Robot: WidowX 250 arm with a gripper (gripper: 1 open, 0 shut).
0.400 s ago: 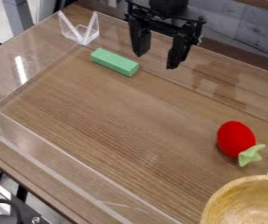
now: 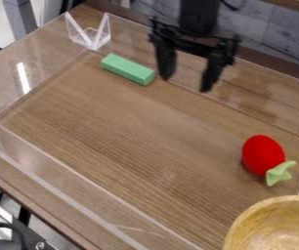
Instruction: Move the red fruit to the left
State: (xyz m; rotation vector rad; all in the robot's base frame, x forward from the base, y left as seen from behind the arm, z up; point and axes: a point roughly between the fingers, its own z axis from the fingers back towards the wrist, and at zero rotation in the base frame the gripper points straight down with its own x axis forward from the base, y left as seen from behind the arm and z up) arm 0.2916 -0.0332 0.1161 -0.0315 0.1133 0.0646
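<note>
The gripper (image 2: 192, 77) is seen near the top of the frame, a little right of the middle. Its two black fingers (image 2: 167, 62) are spread wide apart and point down at the table. Nothing is held between them. A gap can be seen under the tips, so the wood does not seem to be touched.

Just to the left of the gripper, in the upper part of the frame, a flat green block (image 2: 129, 69) is lying on the wooden table (image 2: 139, 146). It is not the thing to be moved, and it is not touched. Further to the upper left, a small clear stand (image 2: 90, 33) is set by the clear wall (image 2: 21, 68) that goes around the table.

The red fruit (image 2: 263, 155) is found at the right side of the frame, lower down, well apart from the gripper. It is lying on the table with its light green leaves turned toward the lower right. At the bottom right corner, part of a wooden bowl (image 2: 277, 227) is seen, near the fruit but not touching it.

It is judged that the task is only at its first step: the fruit is not yet reached. Next, the open fingers would need to be carried to the lower right until the fruit is right under them. Then they would need to be lowered around it and closed. Care is needed, since a round fruit can be bumped and rolled away.
</note>
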